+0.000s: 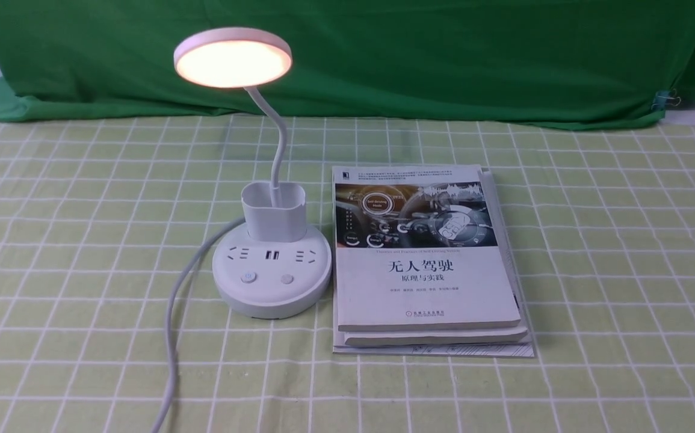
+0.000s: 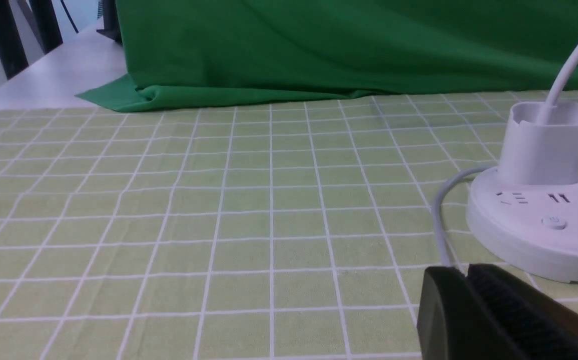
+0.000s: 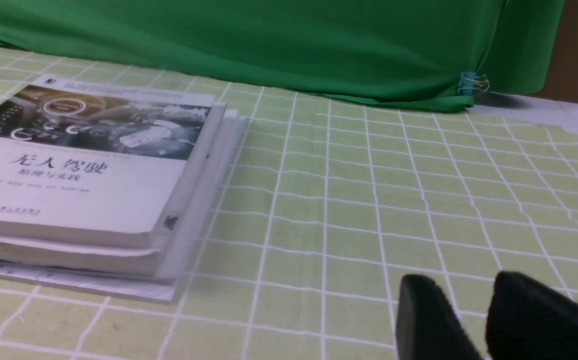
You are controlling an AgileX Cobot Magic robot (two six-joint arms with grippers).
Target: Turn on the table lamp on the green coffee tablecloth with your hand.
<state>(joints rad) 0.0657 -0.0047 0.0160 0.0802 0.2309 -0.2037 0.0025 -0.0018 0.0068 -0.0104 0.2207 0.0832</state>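
White plastic table lamp [image 1: 272, 270], round disc head glowing warm, thin curved neck, cup holder, round base w/ sockets + 2 buttons, stands left of centre on the green coffee tablecloth [image 1: 431, 385], pale w/ white grid. Glossy paper books [image 1: 425, 288], stacked, square-edged, sit just beside base, right side. Bare cloth lies either side. Dark green backdrop [image 1: 383, 60] hangs behind, slightly wrinkled. L gripper [image 2: 474, 272]: fingertips pressed together. R gripper [image 3: 461, 280]: fingertips spread a bit.

On the top book [image 1: 425, 264] — Chinese title "无人驾驶", below it "原理与实践" — "Self-Driving Mode" on its cover photo [image 1: 416, 215].
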